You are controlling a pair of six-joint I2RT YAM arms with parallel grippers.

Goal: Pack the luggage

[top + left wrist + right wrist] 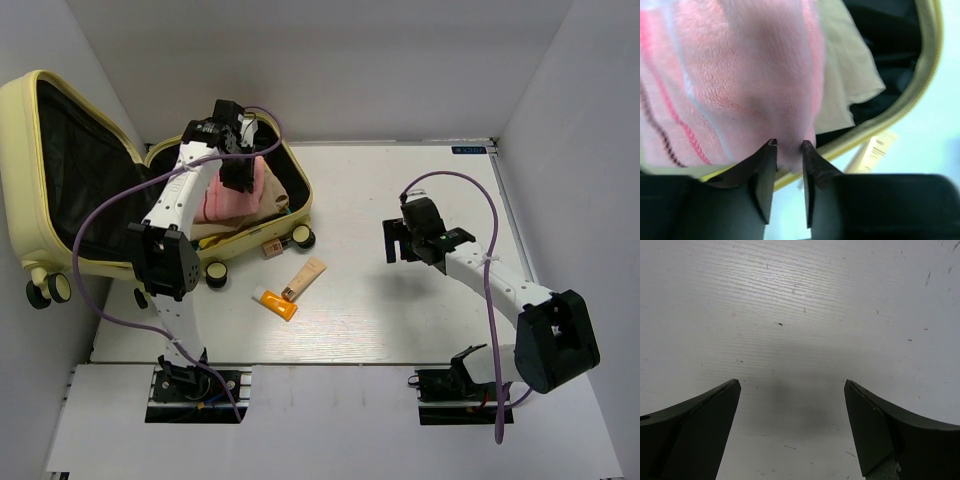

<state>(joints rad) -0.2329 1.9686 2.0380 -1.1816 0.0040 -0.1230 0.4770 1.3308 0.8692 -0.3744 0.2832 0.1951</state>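
Luggage (18,160) is lying open at the table's far left, directly under the left claw (238,180). Its lid is standing propped up beyond the claw's left side, black lining facing in. In the left wrist view its yellow zip rim (927,75) is curving past to the right of the claw (788,145).

A pink striped towel (225,200) is sitting in the open half, right under the claw tips. Close up, the towel (740,75) is filling most of the space ahead of the fingers (767,165). The claw is showing only a narrow gap, with a fold of towel sitting between the tips. Cannot tell whether it is pinching the fold or only touching it.

A cream cloth (845,75) is lying beside the towel, to the claw's right, inside the rim.

Outside the rim, nearer the arm bases than the claw, a small labelled item (271,247) is lying by a wheel (302,238). A beige tube (304,277) and an orange tube (276,303) are lying a little farther out on the table (400,320).

Right claw (398,237) is hovering well apart from the luggage, out over the table's right half. Its fingers (700,425) are standing wide apart, holding nothing, with only white tabletop (815,300) beneath and between them.
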